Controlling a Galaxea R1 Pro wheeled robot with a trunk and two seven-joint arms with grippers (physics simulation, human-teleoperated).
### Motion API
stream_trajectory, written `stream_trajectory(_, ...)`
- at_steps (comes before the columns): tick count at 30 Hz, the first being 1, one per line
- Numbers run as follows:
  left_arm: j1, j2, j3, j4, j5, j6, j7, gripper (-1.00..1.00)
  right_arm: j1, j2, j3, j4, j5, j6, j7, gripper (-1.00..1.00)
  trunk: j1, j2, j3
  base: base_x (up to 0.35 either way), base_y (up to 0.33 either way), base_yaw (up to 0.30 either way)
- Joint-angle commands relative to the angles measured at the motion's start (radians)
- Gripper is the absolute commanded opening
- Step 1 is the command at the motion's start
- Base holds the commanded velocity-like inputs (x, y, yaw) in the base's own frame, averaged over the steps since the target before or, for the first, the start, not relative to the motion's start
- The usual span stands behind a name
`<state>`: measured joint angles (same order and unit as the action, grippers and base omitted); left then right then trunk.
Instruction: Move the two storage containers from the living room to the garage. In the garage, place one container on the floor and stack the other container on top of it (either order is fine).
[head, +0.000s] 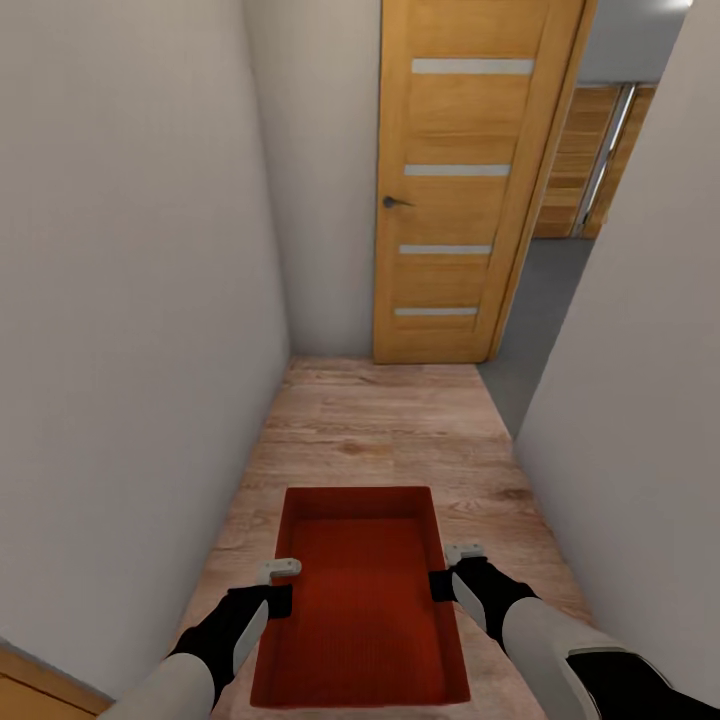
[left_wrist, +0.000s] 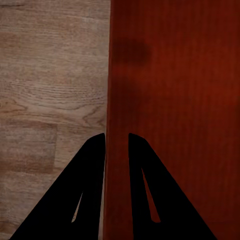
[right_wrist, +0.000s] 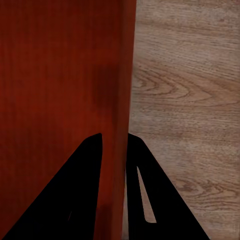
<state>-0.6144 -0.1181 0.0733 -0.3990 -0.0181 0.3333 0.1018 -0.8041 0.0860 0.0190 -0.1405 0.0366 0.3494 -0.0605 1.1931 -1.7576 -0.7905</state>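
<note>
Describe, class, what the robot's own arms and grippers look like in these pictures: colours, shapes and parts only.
Each arm has a pale grey-white forearm ending in a black wrist section. The left gripper and right gripper have black fingers with small light grey pieces beside them. In the wrist views the fingers are flat black wedges with narrow slots. No cables or markings are visible.
</note>
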Motion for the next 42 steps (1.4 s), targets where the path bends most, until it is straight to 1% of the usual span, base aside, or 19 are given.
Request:
stream_trajectory(1, 0.001, 0.014, -0.020, 0.002, 0.029, 0.018, -0.005, -1.00, -0.001, 0.000, 0.056, -0.004, -0.021, 0.005, 0.002, -1.00, 0.001, 0.000, -0.001, 0.345, 0.072, 0.000)
stream_trajectory(15, 0.001, 0.014, -0.020, 0.002, 0.029, 0.018, -0.005, -1.00, -0.001, 0.000, 0.056, -0.005, -0.021, 0.005, 0.002, -1.00, 0.001, 0.000, -0.001, 0.345, 0.072, -0.007)
stream_trajectory(27, 0.000, 0.014, -0.020, 0.002, 0.029, 0.018, -0.005, -1.00, -0.001, 0.000, 0.056, -0.005, -0.021, 0.005, 0.002, -1.00, 0.001, 0.000, -0.001, 0.345, 0.072, -0.145)
stream_trajectory(42, 0.000, 0.014, -0.020, 0.002, 0.029, 0.018, -0.005, -1.00, -0.001, 0.000, 0.056, -0.004, -0.021, 0.005, 0.002, -1.00, 0.001, 0.000, -0.001, 0.345, 0.072, -0.009)
